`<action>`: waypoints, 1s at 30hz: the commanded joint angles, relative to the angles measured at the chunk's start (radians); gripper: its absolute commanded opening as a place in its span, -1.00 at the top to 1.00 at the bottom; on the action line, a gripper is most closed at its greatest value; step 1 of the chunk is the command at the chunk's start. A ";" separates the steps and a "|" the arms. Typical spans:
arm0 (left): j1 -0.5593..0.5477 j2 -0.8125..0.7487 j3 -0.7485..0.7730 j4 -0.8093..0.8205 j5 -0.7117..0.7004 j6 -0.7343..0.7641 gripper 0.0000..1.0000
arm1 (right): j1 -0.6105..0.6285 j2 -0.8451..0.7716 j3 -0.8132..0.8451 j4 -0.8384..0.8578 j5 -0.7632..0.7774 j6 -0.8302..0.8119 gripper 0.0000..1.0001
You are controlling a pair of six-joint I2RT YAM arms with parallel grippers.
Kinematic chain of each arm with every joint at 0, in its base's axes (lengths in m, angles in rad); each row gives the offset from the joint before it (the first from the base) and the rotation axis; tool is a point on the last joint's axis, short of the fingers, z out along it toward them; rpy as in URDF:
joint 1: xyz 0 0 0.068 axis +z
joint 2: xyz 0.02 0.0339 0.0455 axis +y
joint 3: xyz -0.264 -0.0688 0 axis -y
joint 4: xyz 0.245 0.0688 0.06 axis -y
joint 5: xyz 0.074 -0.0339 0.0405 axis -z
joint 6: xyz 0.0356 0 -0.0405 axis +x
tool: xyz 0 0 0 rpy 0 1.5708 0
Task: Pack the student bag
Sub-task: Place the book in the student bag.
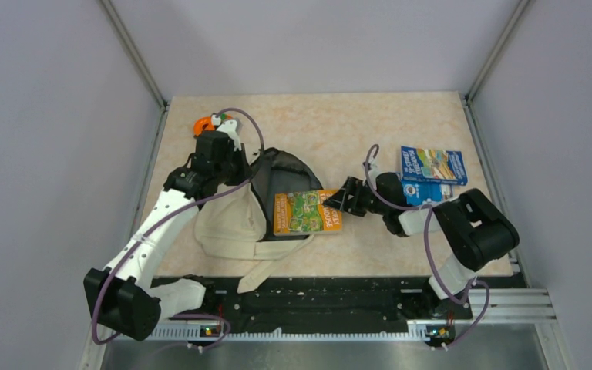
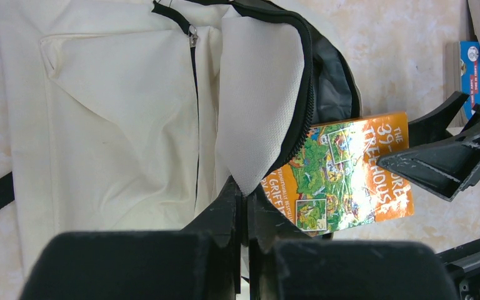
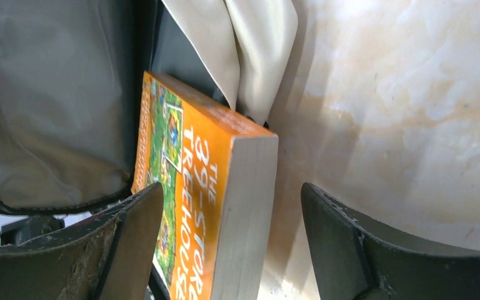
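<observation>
The cream student bag (image 1: 227,220) lies at the left of the table, its zipper open on a dark lining (image 1: 281,171). My left gripper (image 1: 245,171) is shut on the tip of the bag's opening flap (image 2: 253,125) and holds it up; the jaws meet on the fabric in the left wrist view (image 2: 248,190). An orange book (image 1: 306,212) lies flat, its left end under the flap (image 2: 344,169). My right gripper (image 1: 341,202) is open at the book's right end, one finger on each side of it, and the book (image 3: 225,187) stands between the jaws without being pinched.
Blue books (image 1: 432,173) are stacked at the back right, behind the right arm. A small orange object (image 1: 204,123) sits at the back left by the left wrist. The bag's strap (image 1: 274,266) trails toward the near edge. Walls close three sides.
</observation>
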 commanded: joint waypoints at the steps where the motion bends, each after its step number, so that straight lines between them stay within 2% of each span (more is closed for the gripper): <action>1: 0.005 -0.002 0.002 0.064 0.012 0.006 1.00 | 0.023 0.047 -0.029 0.151 -0.073 0.011 -0.57; 4: 0.005 -0.002 0.001 0.067 0.017 0.006 1.00 | 0.051 0.077 -0.021 0.204 -0.094 0.038 -0.57; 7: 0.006 -0.002 0.001 0.067 0.018 0.007 1.00 | 0.072 0.106 0.000 0.247 -0.110 0.068 -0.40; 8: 0.005 -0.002 0.002 0.067 0.019 0.008 1.00 | 0.072 0.113 0.005 0.267 -0.119 0.087 -0.29; 12: 0.005 -0.017 0.008 0.064 0.026 0.022 1.00 | 0.072 0.089 0.011 0.269 -0.123 0.131 0.51; 16: 0.006 -0.059 0.021 0.065 0.043 0.063 1.00 | 0.072 -0.049 0.016 0.087 -0.054 0.104 0.98; 21: 0.006 -0.099 0.042 0.068 0.155 0.102 1.00 | 0.072 -0.271 0.037 -0.118 0.047 0.111 1.00; 24: 0.006 -0.091 0.084 0.040 0.207 0.110 1.00 | 0.076 -0.367 0.055 -0.153 0.093 0.162 1.00; 30: 0.006 -0.054 0.182 -0.017 0.255 0.111 1.00 | 0.125 -0.362 0.119 -0.164 0.173 0.223 1.00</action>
